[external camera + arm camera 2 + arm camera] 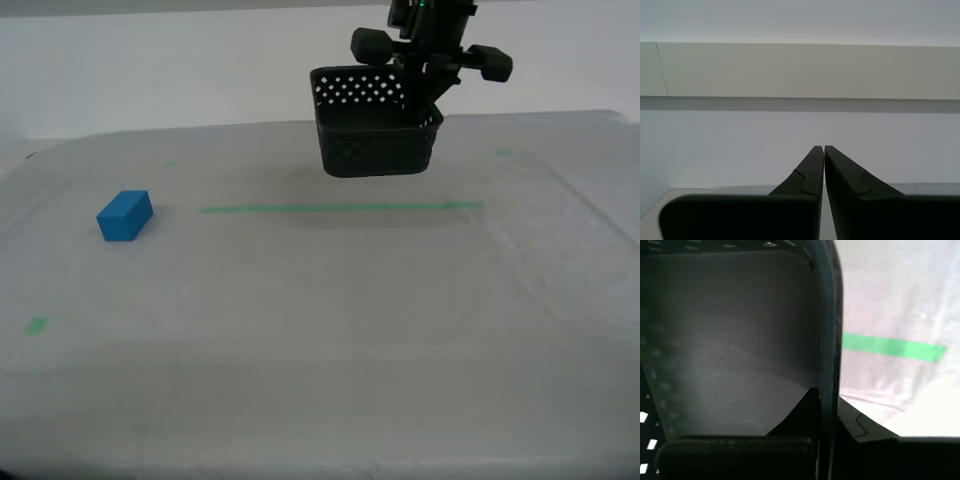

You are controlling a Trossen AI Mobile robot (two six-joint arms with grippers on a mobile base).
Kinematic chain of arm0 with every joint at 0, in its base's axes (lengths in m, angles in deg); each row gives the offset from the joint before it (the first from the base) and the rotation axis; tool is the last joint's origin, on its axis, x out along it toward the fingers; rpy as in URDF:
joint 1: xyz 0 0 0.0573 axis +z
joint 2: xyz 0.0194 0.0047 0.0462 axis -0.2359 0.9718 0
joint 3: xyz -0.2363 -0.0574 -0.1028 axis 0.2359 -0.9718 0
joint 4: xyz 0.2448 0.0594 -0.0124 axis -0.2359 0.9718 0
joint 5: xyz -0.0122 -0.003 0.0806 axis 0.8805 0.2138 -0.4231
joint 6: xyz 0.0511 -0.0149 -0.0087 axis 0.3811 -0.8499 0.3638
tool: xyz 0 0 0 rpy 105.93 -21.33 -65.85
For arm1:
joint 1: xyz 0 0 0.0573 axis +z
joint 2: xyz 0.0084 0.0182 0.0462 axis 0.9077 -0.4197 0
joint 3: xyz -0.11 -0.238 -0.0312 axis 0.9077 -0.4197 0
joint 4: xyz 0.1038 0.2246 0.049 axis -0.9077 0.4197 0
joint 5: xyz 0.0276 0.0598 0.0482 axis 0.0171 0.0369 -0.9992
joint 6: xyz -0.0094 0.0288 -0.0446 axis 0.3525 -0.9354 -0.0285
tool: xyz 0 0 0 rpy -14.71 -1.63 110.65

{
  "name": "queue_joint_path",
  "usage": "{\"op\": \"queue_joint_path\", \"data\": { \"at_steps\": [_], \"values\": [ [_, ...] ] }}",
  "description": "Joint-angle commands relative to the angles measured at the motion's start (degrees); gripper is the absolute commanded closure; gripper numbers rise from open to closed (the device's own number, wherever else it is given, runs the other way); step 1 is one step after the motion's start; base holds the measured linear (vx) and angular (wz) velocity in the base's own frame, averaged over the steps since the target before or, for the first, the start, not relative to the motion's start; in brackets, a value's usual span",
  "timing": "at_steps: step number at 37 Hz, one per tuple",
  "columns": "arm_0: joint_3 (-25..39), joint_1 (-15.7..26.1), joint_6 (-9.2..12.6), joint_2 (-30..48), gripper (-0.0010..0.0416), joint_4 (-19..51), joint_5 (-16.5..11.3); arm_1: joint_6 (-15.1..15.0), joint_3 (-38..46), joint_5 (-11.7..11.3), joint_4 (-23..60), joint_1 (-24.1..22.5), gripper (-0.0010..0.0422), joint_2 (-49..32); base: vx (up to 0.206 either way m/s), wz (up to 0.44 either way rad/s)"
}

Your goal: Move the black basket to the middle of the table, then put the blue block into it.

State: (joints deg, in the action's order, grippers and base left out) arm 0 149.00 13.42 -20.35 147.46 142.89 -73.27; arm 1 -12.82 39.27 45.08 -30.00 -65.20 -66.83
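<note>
Exterior view: the black basket [376,135] hangs clear of the worktop [320,350] in the upper right of centre of the frame, above the far end of the green tape line [340,208]. An arm comes down from the top edge, and my first pincer [428,95] pinches the basket's right-hand wall. The blue block [125,215] sits on the cloth at mid-left of the frame, well apart from the basket.

First wrist view: my first pincer [829,410] is closed on the black basket's rim, one finger inside against the mesh floor, the other outside. A stretch of green tape shows beyond the wall.

Second wrist view: my second pincer [823,150] has its fingers pressed together on nothing, pointing at a blank wall (no task thing in sight).

Risk: a one-wall grip leaves the basket hanging off-centre, so it may tilt, swing, or slip out if moved fast, then land askew.

Only in one view: the exterior alone shows the block and the basket off the cloth; the first wrist alone shows how the fingers straddle the rim.
</note>
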Motion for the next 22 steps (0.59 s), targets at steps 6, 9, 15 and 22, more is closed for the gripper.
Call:
{"op": "queue_joint_path", "data": {
  "at_steps": [6, 9, 15, 22],
  "values": [
    [5.3, 1.6, 2.3, 5.2, 0.0406, 0.3, -1.7, -0.1, 0.0, 0.0, -0.3, 0.0, 0.0412, 0.0, 0.0, 0.0],
    [6.4, 2.0, 3.1, 6.8, 0.0406, 0.3, -2.1, -0.1, 0.0, 0.0, -0.3, 0.0, 0.0412, 0.0, 0.0, 0.0],
    [8.3, 2.4, 3.6, 10.3, 0.0406, 0.3, -2.3, -0.1, 0.0, 0.0, -0.3, 0.0, 0.0412, 0.0, 0.0, 0.0],
    [7.7, 2.6, 4.8, 12.1, 0.0406, -0.3, -3.0, -0.1, 0.0, 0.0, -0.3, 0.0, 0.0412, 0.0, 0.0, 0.0]
  ]
}}
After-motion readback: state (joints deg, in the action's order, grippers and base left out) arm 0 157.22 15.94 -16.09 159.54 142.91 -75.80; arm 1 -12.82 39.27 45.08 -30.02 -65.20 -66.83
